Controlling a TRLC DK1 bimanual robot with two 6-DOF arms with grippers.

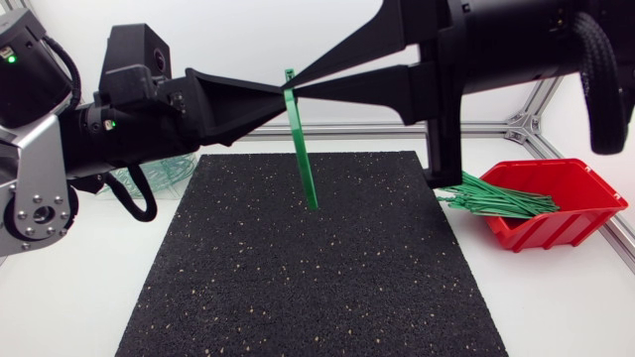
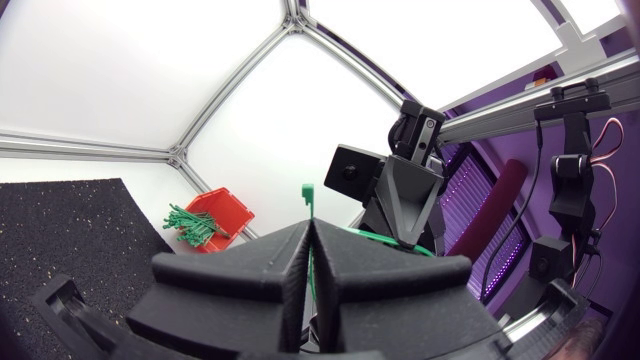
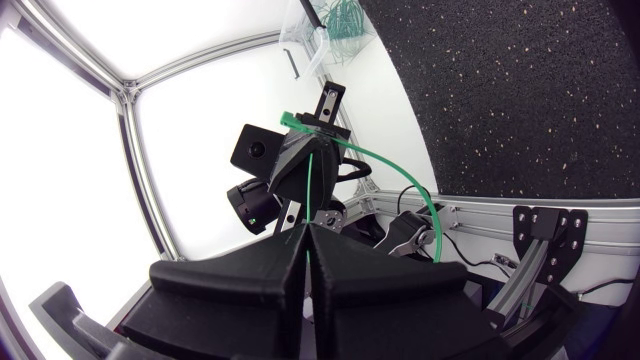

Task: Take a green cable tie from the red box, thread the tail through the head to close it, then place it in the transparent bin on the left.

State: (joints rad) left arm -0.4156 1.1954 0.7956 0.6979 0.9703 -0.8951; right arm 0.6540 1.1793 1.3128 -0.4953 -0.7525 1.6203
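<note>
Both grippers meet high above the black mat on one green cable tie. In the head view its head sticks up above the fingertips and its strap hangs down towards the mat. My left gripper comes from the left and is shut on the tie near its head; the left wrist view shows the tie between its closed fingers. From the right, my right gripper is shut on the same tie. The red box holds several green ties. The transparent bin is partly hidden behind my left arm.
The red box stands at the mat's right edge with ties spilling over its rim. An aluminium frame rail runs along the back of the table. The transparent bin has green ties inside.
</note>
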